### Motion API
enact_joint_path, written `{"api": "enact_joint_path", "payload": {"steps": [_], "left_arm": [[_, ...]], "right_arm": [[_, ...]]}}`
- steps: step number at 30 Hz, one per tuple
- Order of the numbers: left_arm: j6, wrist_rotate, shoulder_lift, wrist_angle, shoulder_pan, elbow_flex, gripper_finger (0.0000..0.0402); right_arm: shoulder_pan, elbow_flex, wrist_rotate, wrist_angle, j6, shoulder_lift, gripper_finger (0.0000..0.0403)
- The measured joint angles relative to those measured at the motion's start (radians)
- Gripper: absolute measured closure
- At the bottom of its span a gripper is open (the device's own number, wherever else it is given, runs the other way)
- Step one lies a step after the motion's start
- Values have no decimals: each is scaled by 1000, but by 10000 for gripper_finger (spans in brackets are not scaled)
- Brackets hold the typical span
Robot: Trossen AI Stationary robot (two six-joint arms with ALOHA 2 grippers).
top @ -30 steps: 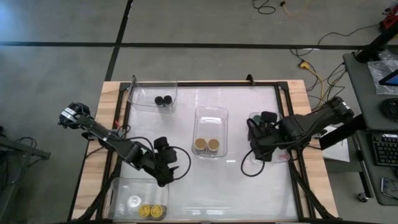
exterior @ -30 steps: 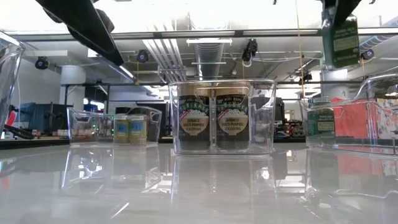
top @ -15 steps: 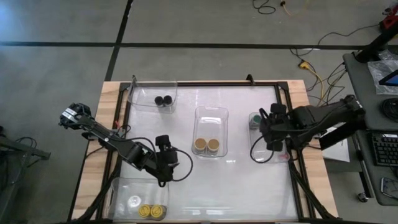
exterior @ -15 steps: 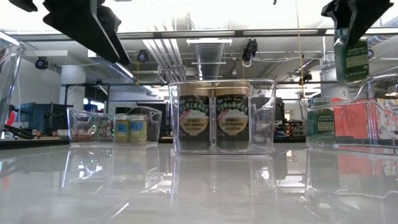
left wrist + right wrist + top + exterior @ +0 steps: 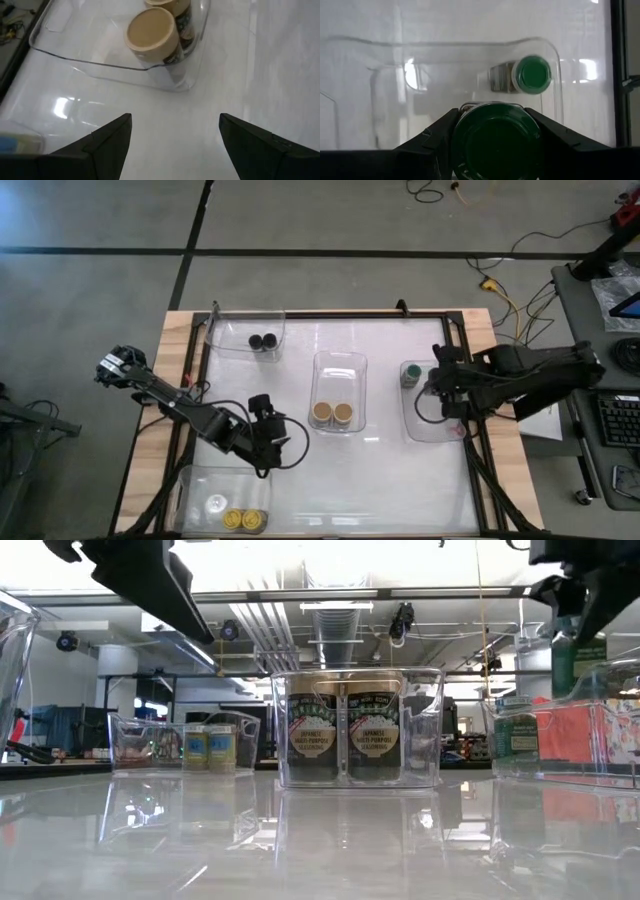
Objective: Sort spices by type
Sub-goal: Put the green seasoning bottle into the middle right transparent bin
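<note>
A green-lidded jar [image 5: 496, 146] is kept clamped in the right gripper [image 5: 495, 150] above the right-hand bin [image 5: 470, 85], apparently to be paired with the green jar [image 5: 532, 74] inside, while the left gripper [image 5: 175, 135] is held open and empty nearby.

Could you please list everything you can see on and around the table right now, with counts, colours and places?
Green-lidded jars: two; one standing in the right bin, one held above that bin.
Tan-lidded jars: two, in the centre bin.
Black-lidded jars: two, in the far left bin.
Yellow-lidded jars: two, in the near left bin, beside a white round item I cannot identify.
Clear bins: four; far left, centre, right, near left.
Table: one, white top with wooden edges.
Cables: several, on the floor beyond the table.
Left gripper: open, empty, facing the centre bin.
Right gripper: shut on the held green-lidded jar.
</note>
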State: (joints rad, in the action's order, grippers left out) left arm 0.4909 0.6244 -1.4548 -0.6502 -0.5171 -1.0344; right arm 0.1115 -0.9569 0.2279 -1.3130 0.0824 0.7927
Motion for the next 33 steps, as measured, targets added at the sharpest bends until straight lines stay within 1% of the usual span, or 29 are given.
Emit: {"api": "enact_joint_path", "payload": {"steps": [4,7,13,18,21,25,27,31,33], "left_arm": [[28,64,0,2,19,0,119],[50,98,0,9,41,0,119],[51,100,0,91,86,0,119],[53,99,0,162,87,0,119],[99,98,1,164,85,0,119],[150,66,2,164,84,0,119],[166,50,2,164,84,0,119],[198,36,2,164,84,0,119],[203,36,2,164,83,0,119]], "right_arm": [[-33,45,-6,-4,-22,-14,210],[-68,75,-33,-4,-54,-15,210],[-159,120,-49,60,-157,-14,210],[-245,141,-82,123,-255,-23,210],[-298,161,-118,122,-309,-28,210],[-357,187,-158,128,-378,-46,210],[-381,192,-166,151,-406,-58,210],[-439,199,-233,195,-453,-77,210],[-471,210,-237,204,-470,-79,210]]}}
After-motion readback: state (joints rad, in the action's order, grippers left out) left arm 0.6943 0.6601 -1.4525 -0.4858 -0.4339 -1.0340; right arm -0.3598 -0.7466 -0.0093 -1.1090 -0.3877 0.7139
